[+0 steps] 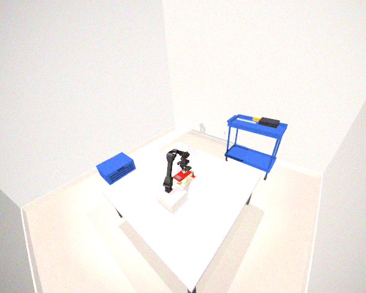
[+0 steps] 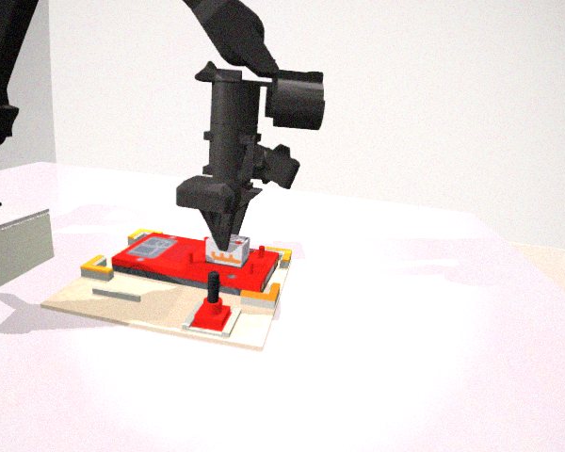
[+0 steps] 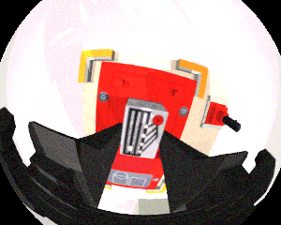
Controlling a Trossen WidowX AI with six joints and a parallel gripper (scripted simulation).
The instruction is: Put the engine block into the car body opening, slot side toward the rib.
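Observation:
The red car body (image 1: 183, 175) (image 2: 175, 257) (image 3: 131, 73) lies flat between yellow-topped corner brackets. The light grey engine block (image 2: 238, 255) (image 3: 147, 112) stands upright at the car body's opening. Its lower end looks sunk into the opening, and its upper part stands well above the red surface. Its top shows dark slots and a red round spot in the wrist view. My gripper (image 1: 185, 171) (image 2: 228, 242) (image 3: 142, 131) points down and is shut on the engine block, one finger on each side. The block covers the opening; the rib and the block's slot side toward it cannot be made out.
Small red pegs (image 2: 261, 250) rise from the car body near the block. A red base with an upright black post (image 2: 213, 286) (image 3: 231, 123) stands beside the car body on the beige board (image 2: 161, 311). A low grey strip (image 2: 116, 295) lies on that board.

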